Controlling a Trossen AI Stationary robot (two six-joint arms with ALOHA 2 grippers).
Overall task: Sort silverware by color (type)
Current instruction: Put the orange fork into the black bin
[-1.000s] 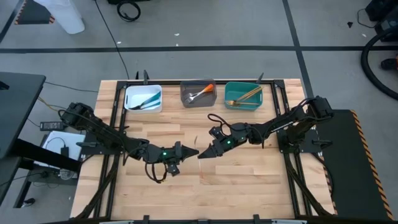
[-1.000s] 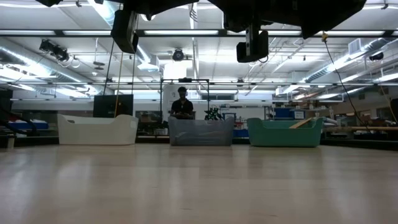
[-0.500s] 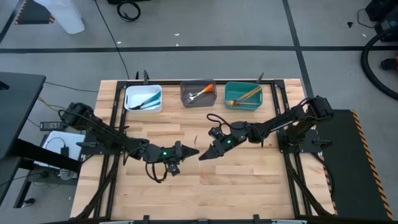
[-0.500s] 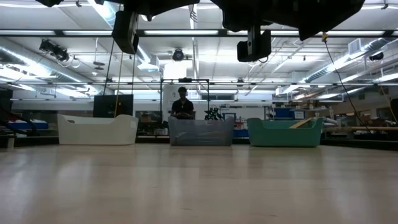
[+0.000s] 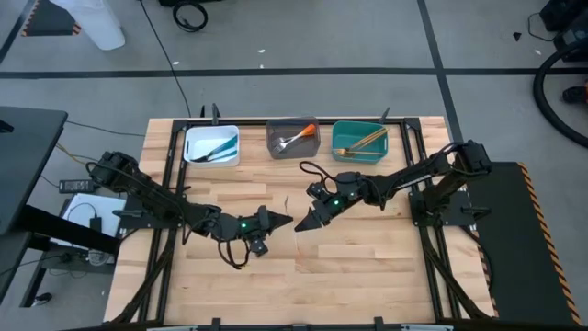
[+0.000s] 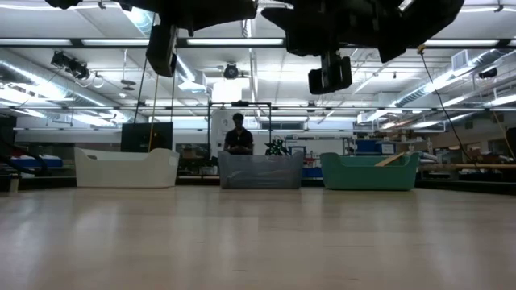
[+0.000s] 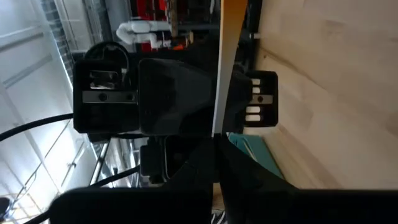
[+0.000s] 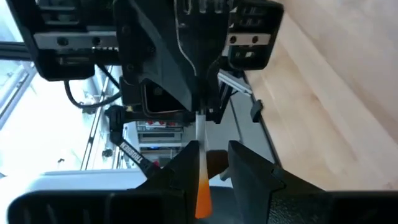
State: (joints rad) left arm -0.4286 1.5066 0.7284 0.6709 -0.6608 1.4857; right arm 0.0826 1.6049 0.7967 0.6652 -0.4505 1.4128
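An orange-handled fork (image 8: 199,74) hangs in the air over the table's middle, between my two grippers, which meet tip to tip. My left gripper (image 5: 287,220) is shut on its silver end. My right gripper (image 5: 301,224) is open. Its fingers (image 8: 249,168) stand on either side of the orange handle (image 8: 203,186), and I cannot tell whether one touches it. More silverware lies in three bins at the far edge: blue-handled in the white bin (image 5: 211,144), orange-handled in the grey bin (image 5: 292,138), gold in the teal bin (image 5: 359,140). My left gripper pinches the fork's silver neck (image 7: 215,127) between its two fingers, coming level from the table's left, with the fingers across the fork. The fork is seen edge-on, lifted clear and about level. Its orange handle (image 7: 233,12) points toward the table's near side.
The three bins stand in a row along the far edge, also in the low view: white (image 6: 125,167), grey (image 6: 260,171), teal (image 6: 371,171). A person (image 6: 236,137) stands in the room behind them. Bare wooden tabletop (image 5: 303,276) lies below and around the grippers.
My right arm has swung slightly toward the table's left and far side, its gripper staying at the fork's handle. My left gripper and the fork have kept nearly still.
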